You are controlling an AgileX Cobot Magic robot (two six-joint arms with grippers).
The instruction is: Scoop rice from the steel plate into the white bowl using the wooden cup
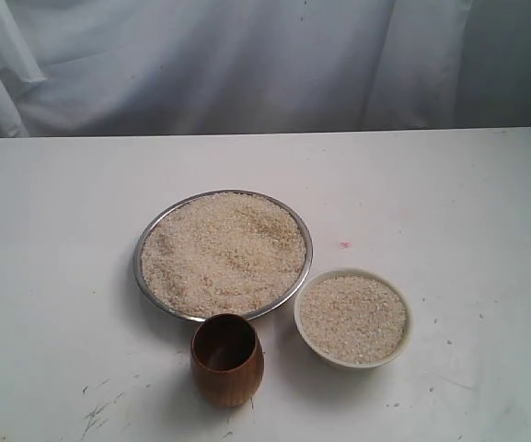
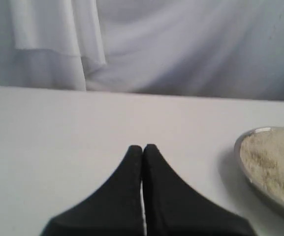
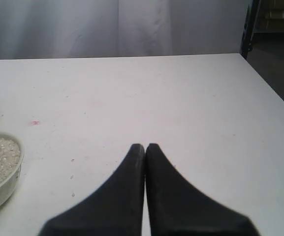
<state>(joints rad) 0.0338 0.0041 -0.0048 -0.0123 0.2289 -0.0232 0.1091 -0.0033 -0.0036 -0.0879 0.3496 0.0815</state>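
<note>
The steel plate (image 1: 151,241) lies mid-table, heaped with rice (image 1: 221,250). To its right front stands the white bowl (image 1: 352,359), also holding rice. The wooden cup (image 1: 227,359) stands upright and empty in front of the plate. Neither gripper shows in the exterior view. In the left wrist view my left gripper (image 2: 142,147) is shut on nothing over bare table, with the steel plate (image 2: 240,162) off to one side. The right wrist view shows my right gripper (image 3: 145,146) shut and empty, the white bowl (image 3: 8,192) at the frame's edge.
A white table (image 1: 467,230) carries everything, with a white cloth backdrop (image 1: 247,64) behind it. The table's side edge (image 3: 269,93) shows in the right wrist view, with a dark floor beyond. A small pink speck (image 1: 344,244) lies right of the plate.
</note>
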